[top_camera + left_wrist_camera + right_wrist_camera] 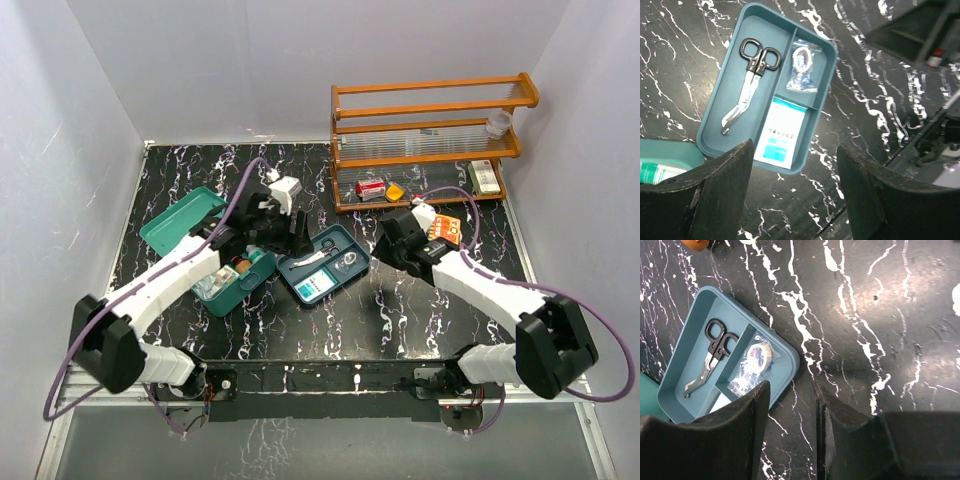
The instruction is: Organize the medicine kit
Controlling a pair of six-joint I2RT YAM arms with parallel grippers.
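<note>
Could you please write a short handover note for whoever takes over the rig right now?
Left claw: open, empty, by the divided tray.
Right claw: partly open, empty, over the table beside the tray.
Box: lid open, some supplies inside, left of the tray.
Done: tray holds scissors, bagged tape roll, packet.
Left: probably put the tray in the box and close the lid; orange packet and shelf items sit outside.
</note>
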